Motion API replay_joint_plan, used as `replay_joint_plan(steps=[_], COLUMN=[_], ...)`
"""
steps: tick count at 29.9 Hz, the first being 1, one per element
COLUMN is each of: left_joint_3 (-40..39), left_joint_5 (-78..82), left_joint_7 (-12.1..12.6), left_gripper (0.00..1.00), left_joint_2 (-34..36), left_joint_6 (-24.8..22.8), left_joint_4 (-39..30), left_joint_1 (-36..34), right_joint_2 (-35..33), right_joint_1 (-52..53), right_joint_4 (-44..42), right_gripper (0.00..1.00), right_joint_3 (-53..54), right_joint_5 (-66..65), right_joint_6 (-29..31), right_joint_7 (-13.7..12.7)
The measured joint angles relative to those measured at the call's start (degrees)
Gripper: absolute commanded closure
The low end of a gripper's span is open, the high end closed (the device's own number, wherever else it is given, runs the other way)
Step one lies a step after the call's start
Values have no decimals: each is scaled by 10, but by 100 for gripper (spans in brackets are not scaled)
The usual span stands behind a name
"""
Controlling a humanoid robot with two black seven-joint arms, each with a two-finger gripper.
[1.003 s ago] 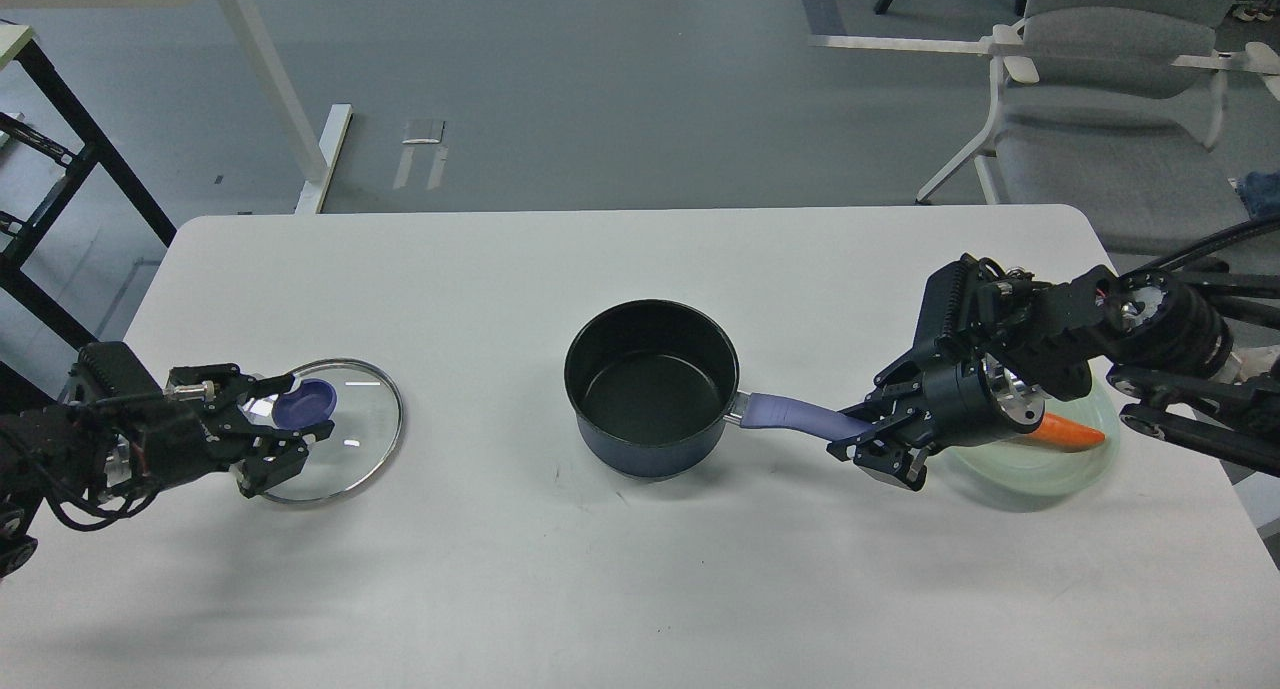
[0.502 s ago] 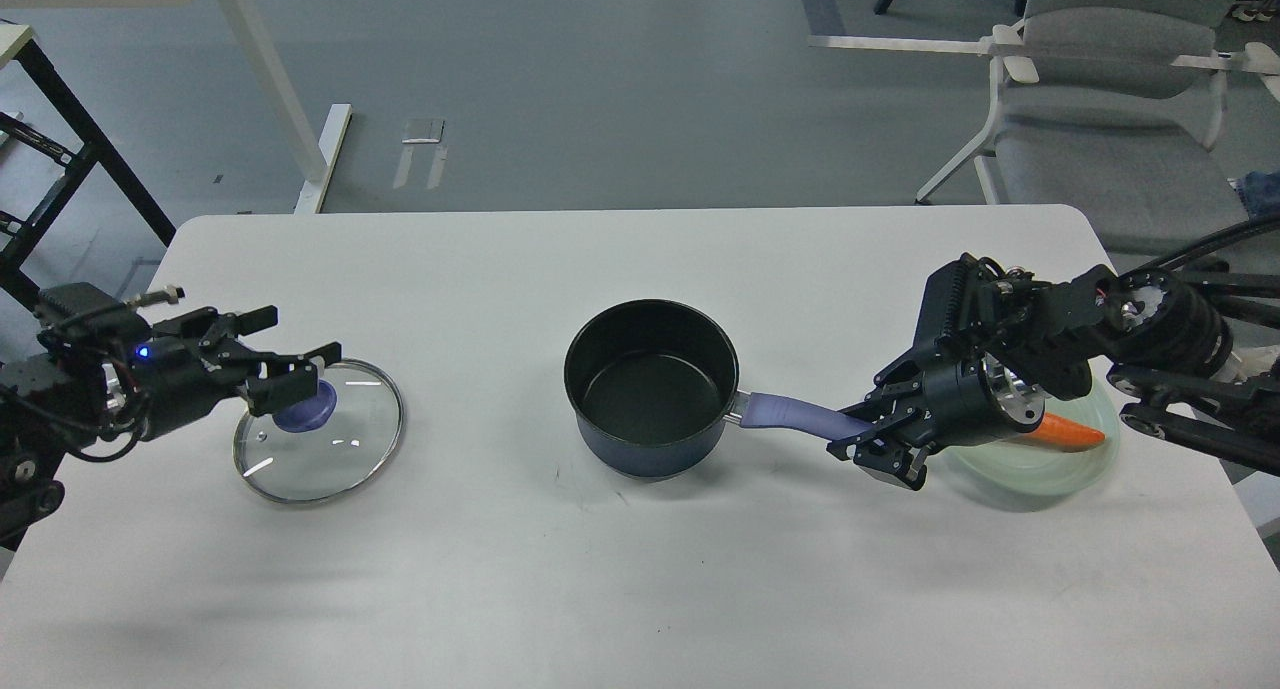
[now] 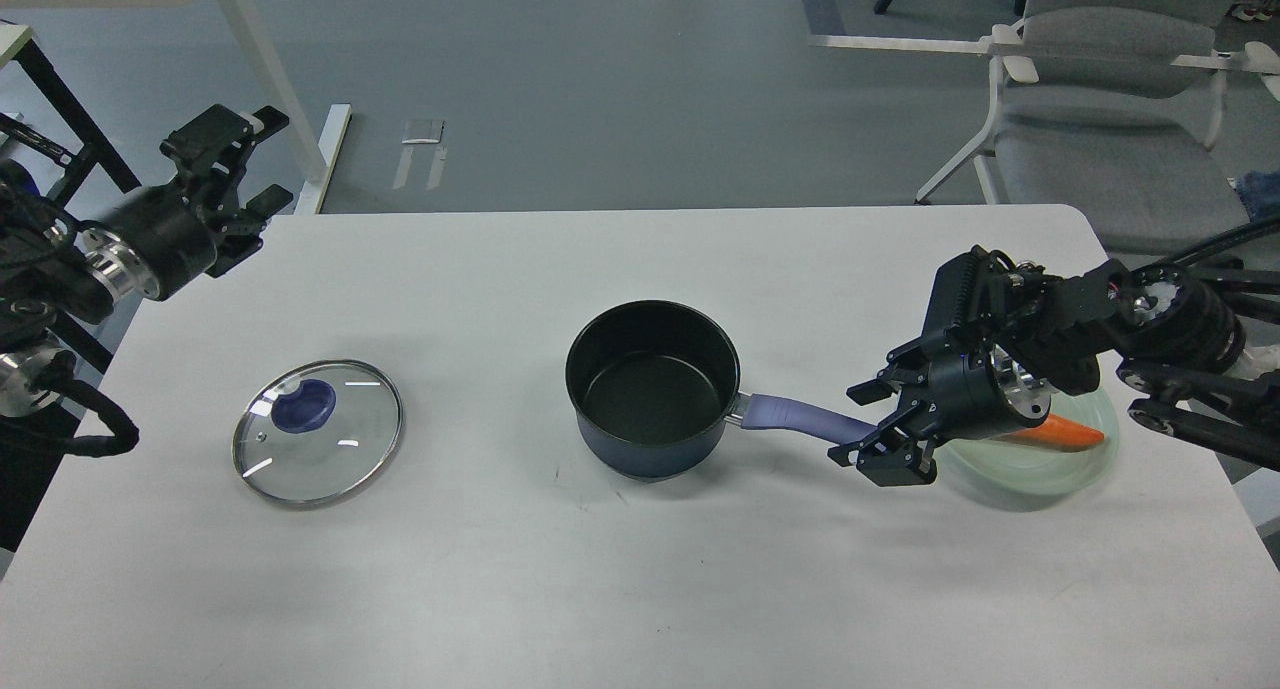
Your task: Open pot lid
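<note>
The dark blue pot (image 3: 650, 389) stands uncovered at the table's middle, its purple handle (image 3: 800, 416) pointing right. The glass lid (image 3: 330, 454) with a blue knob (image 3: 305, 404) lies flat on the table to the left, apart from the pot. My left gripper (image 3: 247, 164) is open and empty, raised over the table's far left corner, well away from the lid. My right gripper (image 3: 872, 427) is open, with its fingers spread above and below the tip of the handle.
A pale green plate (image 3: 1040, 469) with a carrot (image 3: 1072, 432) sits at the right, partly behind my right wrist. A grey chair (image 3: 1100, 99) stands beyond the table's far right corner, and a black rack (image 3: 60, 119) at the far left.
My left gripper has left the lid's knob and risen to the table's far left corner. My right gripper's fingers have spread apart at the handle tip. Lid and pot have not moved.
</note>
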Motion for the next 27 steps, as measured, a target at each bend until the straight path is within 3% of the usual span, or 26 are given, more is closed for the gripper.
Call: replay_joint_plan(steps=[5, 9, 13, 21, 27], left_joint_3=[-51, -93, -112, -134, -162], left_joint_5=[-70, -129, -142, -144, -144], left_joint_7=[5, 61, 79, 83, 106], left_gripper=[1, 1, 1, 1, 1], left_joint_2=[-25, -50, -63, -96, -115], left_joint_6=[-29, -57, -63, -25, -13], left_joint_4=[0, 2, 6, 11, 15], left_joint_1=[0, 6, 7, 10, 22], right_joint_2=[-27, -44, -40, 57, 160], right_joint_1=[1, -2, -7, -32, -92], right_joint_4=[-2, -23, -70, -158, -233], right_gripper=[3, 3, 3, 3, 1], right_joint_3=[60, 111, 139, 168, 240], right_joint_5=[129, 289, 477, 869, 976], right_joint_6=[-1, -3, -16, -135, -202], right_joint_7=[0, 0, 0, 0, 0])
